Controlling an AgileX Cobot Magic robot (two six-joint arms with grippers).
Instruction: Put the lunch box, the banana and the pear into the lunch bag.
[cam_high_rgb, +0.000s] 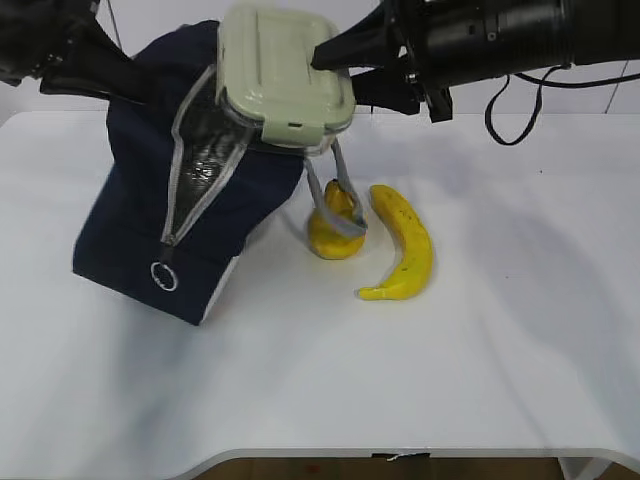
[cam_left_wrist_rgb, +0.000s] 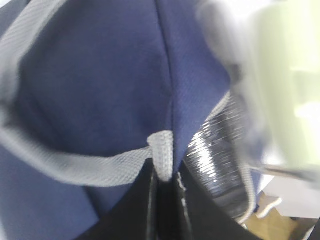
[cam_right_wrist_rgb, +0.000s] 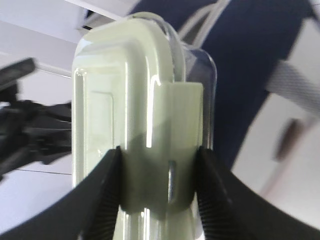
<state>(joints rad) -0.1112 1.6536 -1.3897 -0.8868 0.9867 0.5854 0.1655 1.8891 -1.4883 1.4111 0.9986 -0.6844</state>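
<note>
From the exterior view, the right gripper (cam_high_rgb: 330, 62) carries the lunch box (cam_high_rgb: 283, 75) tilted above the unzipped mouth of the lunch bag (cam_high_rgb: 190, 200), which the left gripper (cam_high_rgb: 120, 75) props up from behind, presumably to keep the opening gaping; the pear (cam_high_rgb: 335, 225) (a grey handle loop draped over it) and banana (cam_high_rgb: 402, 245) wait on the table (cam_high_rgb: 500, 350). The left wrist view shows closed jaws pinching the bag's grey webbing (cam_left_wrist_rgb: 161, 152). The right wrist view shows both fingers (cam_right_wrist_rgb: 102, 200) clamped on the box's lid clip (cam_right_wrist_rgb: 175, 130).
</note>
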